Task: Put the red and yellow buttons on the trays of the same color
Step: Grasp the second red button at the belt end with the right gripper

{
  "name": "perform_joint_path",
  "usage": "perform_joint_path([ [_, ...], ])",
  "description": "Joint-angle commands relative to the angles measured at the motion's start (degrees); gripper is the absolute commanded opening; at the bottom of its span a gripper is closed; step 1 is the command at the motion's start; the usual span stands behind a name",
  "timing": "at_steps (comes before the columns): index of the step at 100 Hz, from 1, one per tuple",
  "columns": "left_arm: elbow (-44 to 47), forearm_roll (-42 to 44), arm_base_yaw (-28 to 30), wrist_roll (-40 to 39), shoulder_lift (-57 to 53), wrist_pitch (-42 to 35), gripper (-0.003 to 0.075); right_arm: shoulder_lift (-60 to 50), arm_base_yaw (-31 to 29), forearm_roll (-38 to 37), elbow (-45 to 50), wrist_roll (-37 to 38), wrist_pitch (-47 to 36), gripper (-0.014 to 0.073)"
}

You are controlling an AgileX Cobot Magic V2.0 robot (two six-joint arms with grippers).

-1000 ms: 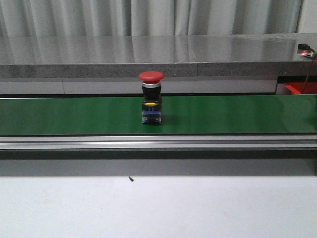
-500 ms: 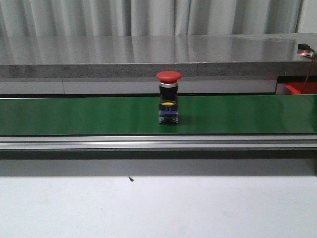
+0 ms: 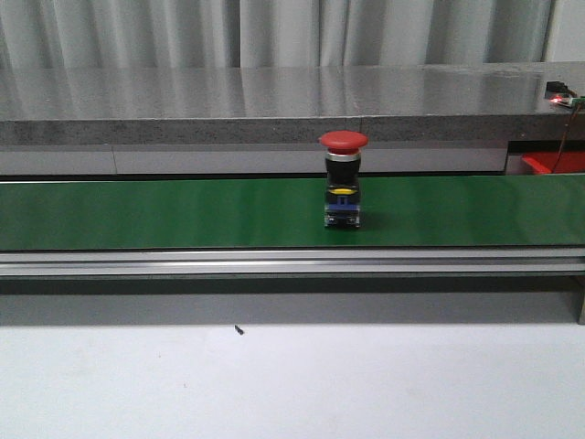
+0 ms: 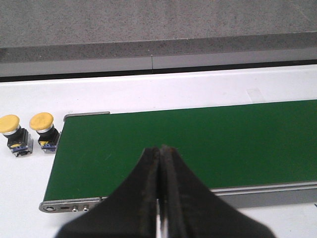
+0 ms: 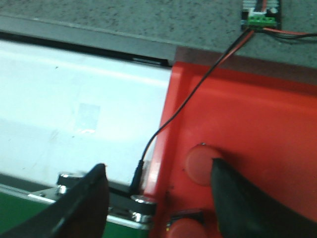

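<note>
Red buttons: we count 1 for sure, the red button (image 3: 344, 179), upright on the belt (image 3: 164, 212), a bit right of centre in front view. In the right wrist view we see 2 more red round caps (image 5: 202, 163) in the red tray (image 5: 257, 124); can't tell if they're whole buttons.
Yellow buttons: we count 2 (image 4: 16, 131) (image 4: 44, 131), side by side on the white table (image 4: 148, 94), just off the belt's end, near but apart from each other.
Trays: we see 1, red; its corner also shows at far right in front view (image 3: 553, 163). It sits just beside the belt end.
Left gripper (image 4: 159, 198): fingers pressed together, nothing between them, above the belt's near rail.
Right gripper (image 5: 158, 198): fingers wide apart, nothing held, over the tray edge.
Cable: we see 1 thin black cable (image 5: 198, 84) crossing the tray, from a small board (image 5: 261, 12) w/ green connector.
Surface: green belt in metal frame on white table.
Room: grey speckled stone ledge (image 3: 274, 101) behind, pale curtain (image 3: 274, 32) at the back.
</note>
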Motion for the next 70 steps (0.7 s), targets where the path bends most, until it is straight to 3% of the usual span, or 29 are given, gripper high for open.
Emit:
perform_joint_path([
  [1, -1.58, -0.98, -0.29, -0.04, 0.00, -3.99, -0.0020, -6.07, 1.06, 1.84, 0.03, -0.55, 1.03, 0.0458],
  [70, -1.58, -0.87, -0.29, -0.04, 0.00, -3.99, -0.0020, -33.45, 11.36, 1.60, 42.43, -3.68, -3.78, 0.0458],
])
